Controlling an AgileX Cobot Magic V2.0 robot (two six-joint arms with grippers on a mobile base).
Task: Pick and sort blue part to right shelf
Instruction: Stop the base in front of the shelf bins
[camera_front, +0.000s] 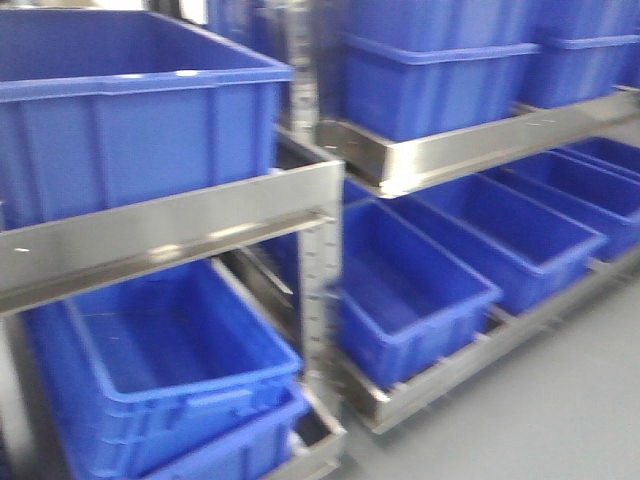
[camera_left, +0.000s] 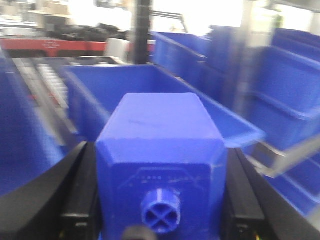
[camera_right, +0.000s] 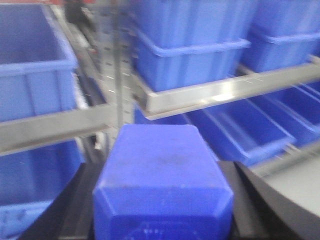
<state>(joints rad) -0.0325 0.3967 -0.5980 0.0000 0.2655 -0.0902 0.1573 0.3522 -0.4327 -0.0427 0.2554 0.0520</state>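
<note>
My right gripper (camera_right: 161, 170) is shut on the blue part (camera_right: 162, 175), a solid blue block with sloped shoulders. Its black fingers (camera_right: 75, 205) press both sides, and the cap end is cut off by the frame's lower edge. The similar blue block (camera_left: 160, 150), with a small round cross-slotted knob (camera_left: 160, 211) facing the camera, is clamped in my shut left gripper (camera_left: 159, 155). Neither gripper nor block shows in the front view. Beyond the right gripper's block stand the steel shelves with blue bins.
The front view shows two steel racks. The left rack's rail (camera_front: 170, 235) has a big blue bin (camera_front: 130, 120) above and open bins (camera_front: 170, 360) below. The right shelf (camera_front: 450, 150) carries bins (camera_front: 430, 85), with long open bins (camera_front: 500, 235) beneath. Grey floor (camera_front: 560, 400) lies at lower right.
</note>
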